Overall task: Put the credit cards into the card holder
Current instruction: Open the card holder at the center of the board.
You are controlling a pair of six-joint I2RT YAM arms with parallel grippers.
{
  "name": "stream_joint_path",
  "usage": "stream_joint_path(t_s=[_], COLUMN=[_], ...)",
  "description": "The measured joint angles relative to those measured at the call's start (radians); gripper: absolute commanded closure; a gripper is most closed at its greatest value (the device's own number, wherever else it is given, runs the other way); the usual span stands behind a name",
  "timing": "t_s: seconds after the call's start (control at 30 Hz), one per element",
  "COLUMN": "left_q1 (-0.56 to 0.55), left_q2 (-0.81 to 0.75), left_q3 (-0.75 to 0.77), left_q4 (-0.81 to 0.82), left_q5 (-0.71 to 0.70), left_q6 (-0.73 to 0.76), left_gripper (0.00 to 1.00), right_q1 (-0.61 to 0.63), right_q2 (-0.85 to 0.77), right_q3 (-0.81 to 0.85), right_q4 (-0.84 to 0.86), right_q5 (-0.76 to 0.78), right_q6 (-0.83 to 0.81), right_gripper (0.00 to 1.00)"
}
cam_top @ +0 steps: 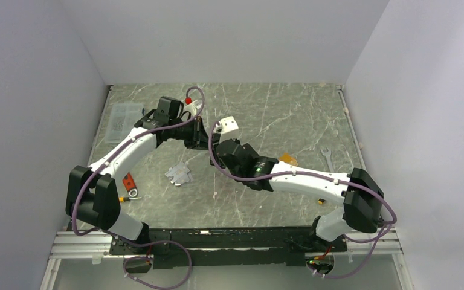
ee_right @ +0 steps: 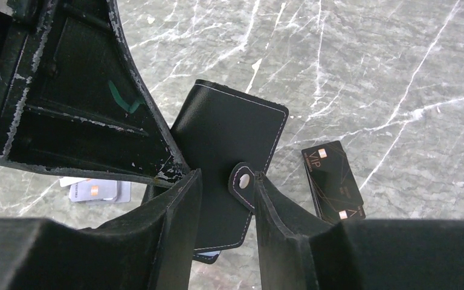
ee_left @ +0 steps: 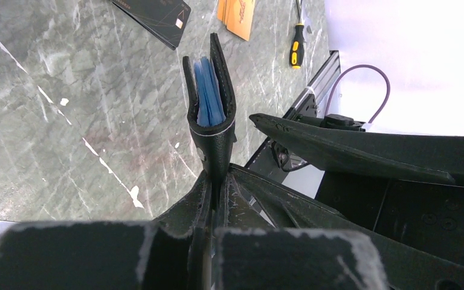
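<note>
Black card holder (ee_left: 213,140) pinched by L end effector (ee_left: 216,175); R end effector (ee_right: 226,184) spread.

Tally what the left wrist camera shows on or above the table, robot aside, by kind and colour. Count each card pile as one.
black leather-like folding card holder: 1
pile of black credit cards: 1
pile of orange-tan credit cards: 1
yellow-and-black screwdriver: 1
silver-grey wrench: 1
Total: 5
</note>
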Motion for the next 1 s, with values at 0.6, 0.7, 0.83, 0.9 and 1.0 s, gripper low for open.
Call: stream_joint_path(t_s=[0.6, 0.7, 0.83, 0.9, 1.0], left_q1=[-0.001, -0.001, -0.001, -0.001, 0.001], left_q2=[0.0, 0.0, -0.001, -0.004, -0.01], left_q3=[0.0, 0.0, 0.0, 0.0, 0.0], left_q4=[-0.015, -0.014, -0.001, 0.007, 0.019], left_q5=[0.012, 0.016, 0.016, 0.016, 0.016], left_q6=[-0.002, -0.003, -0.007, -0.008, -0.009], left_gripper=[1.0, 1.0, 1.0, 1.0, 1.0], right_q1=[-0.014, -0.014, -0.013, -0.009, -0.003], right_q2=[-0.013, -0.013, -0.008, -0.004, 0.006], right_q3=[-0.04, -0.039, -0.036, -0.036, -0.036], right_q4=[-0.056, -0.055, -0.045, -0.027, 0.008], right_q5=[0.016, 0.021, 0.049, 0.067, 0.082], right_q6=[0.057, 0.055, 0.042, 0.025, -0.002], right_gripper=[0.55, 0.55, 0.58, 0.64, 0.78])
